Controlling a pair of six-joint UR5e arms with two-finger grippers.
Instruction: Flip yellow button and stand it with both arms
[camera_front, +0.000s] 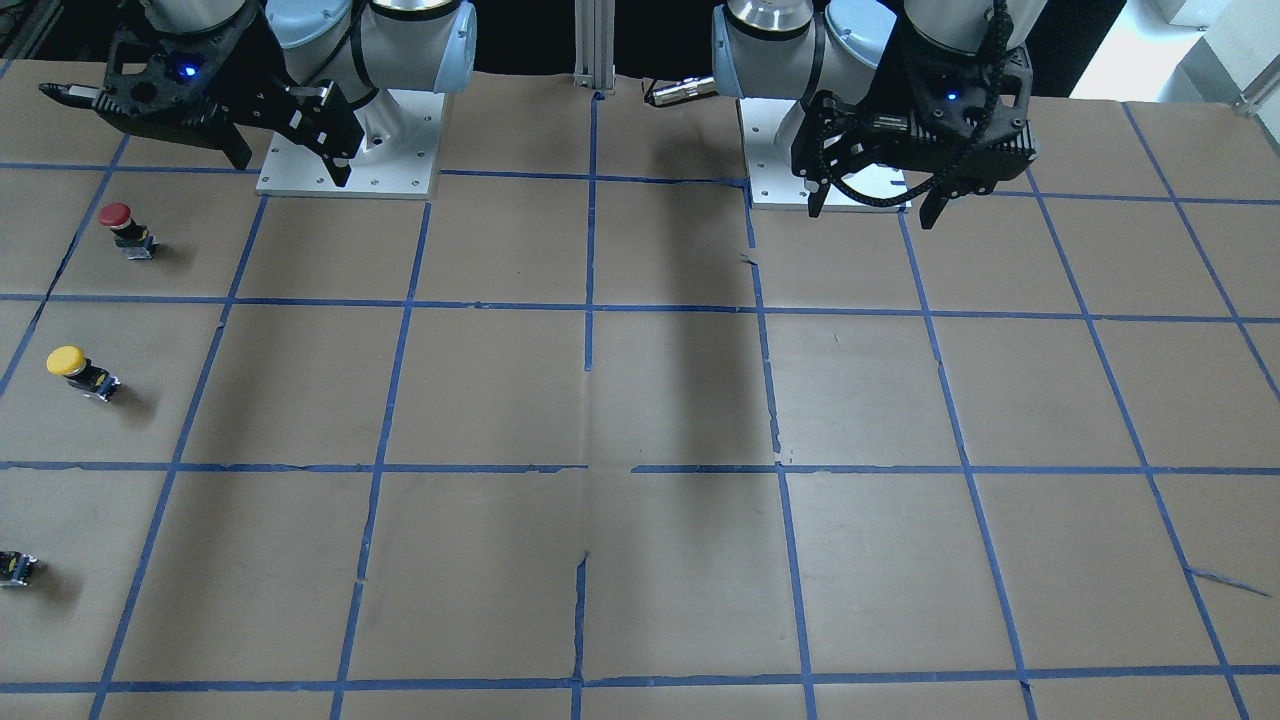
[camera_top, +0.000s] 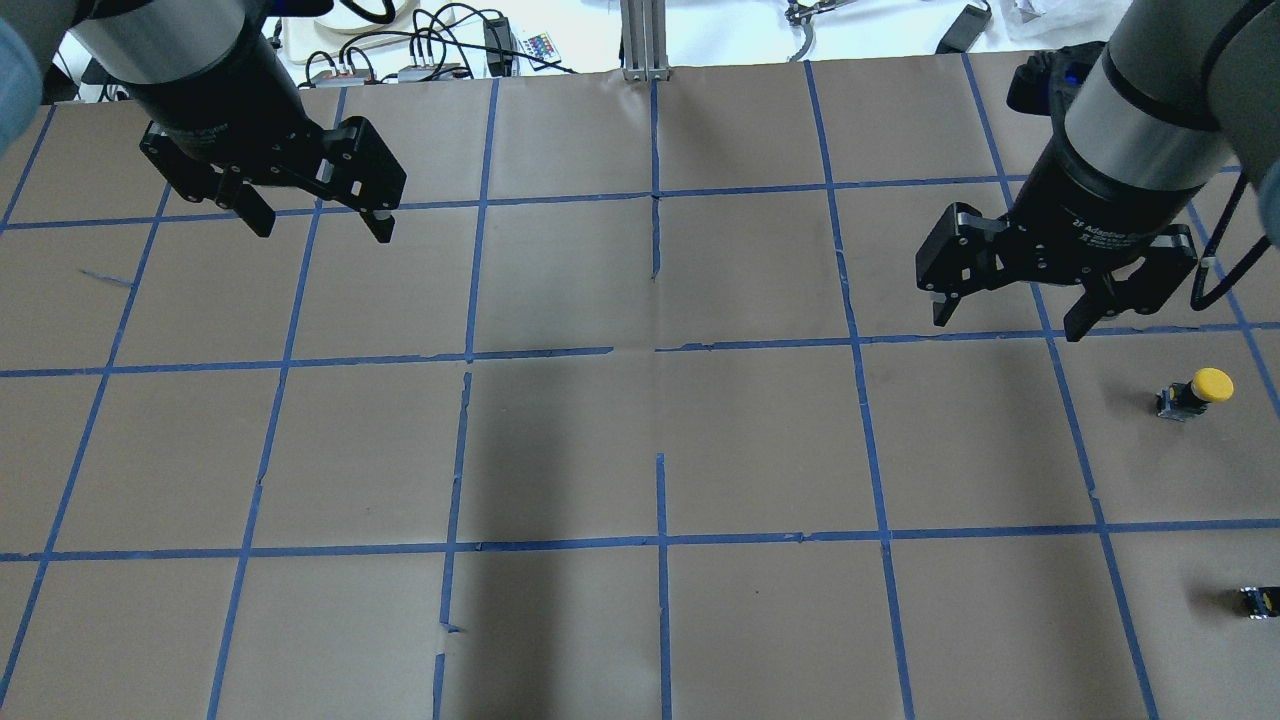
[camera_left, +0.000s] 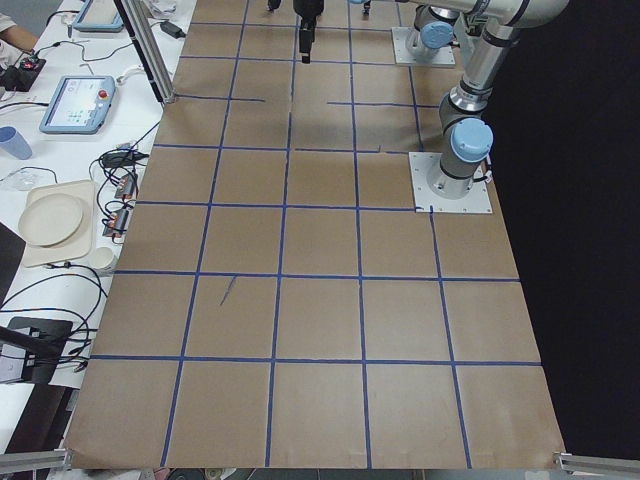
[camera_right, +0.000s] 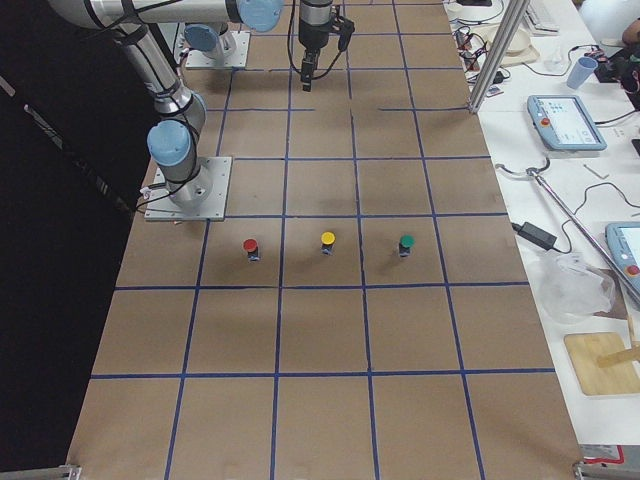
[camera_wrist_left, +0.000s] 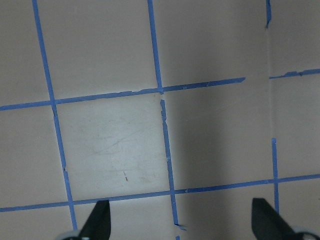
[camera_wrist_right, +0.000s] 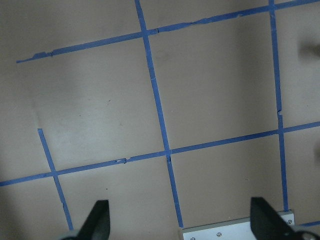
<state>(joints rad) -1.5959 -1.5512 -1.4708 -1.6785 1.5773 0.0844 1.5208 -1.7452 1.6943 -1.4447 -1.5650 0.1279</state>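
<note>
The yellow button (camera_front: 80, 372) sits on the brown papered table at the robot's far right side, also seen in the overhead view (camera_top: 1195, 393). In the exterior right view (camera_right: 327, 241) its yellow cap is on top of the dark body. My right gripper (camera_top: 1008, 322) is open and empty, held above the table, nearer the robot's base than the button and apart from it; it also shows in the front view (camera_front: 290, 165). My left gripper (camera_top: 322, 228) is open and empty over the table's other half (camera_front: 870, 210). Both wrist views show taped paper between wide-apart fingertips (camera_wrist_left: 100, 220) (camera_wrist_right: 97, 220), the right one also a white base plate's edge.
A red-capped button (camera_front: 125, 228) stands between the yellow one and the right arm's base plate (camera_front: 400, 180). A green-capped button (camera_right: 406, 244) stands beyond the yellow one; only its dark body shows at the view edges (camera_front: 15, 567) (camera_top: 1260, 600). The benches beside the table hold cables and devices.
</note>
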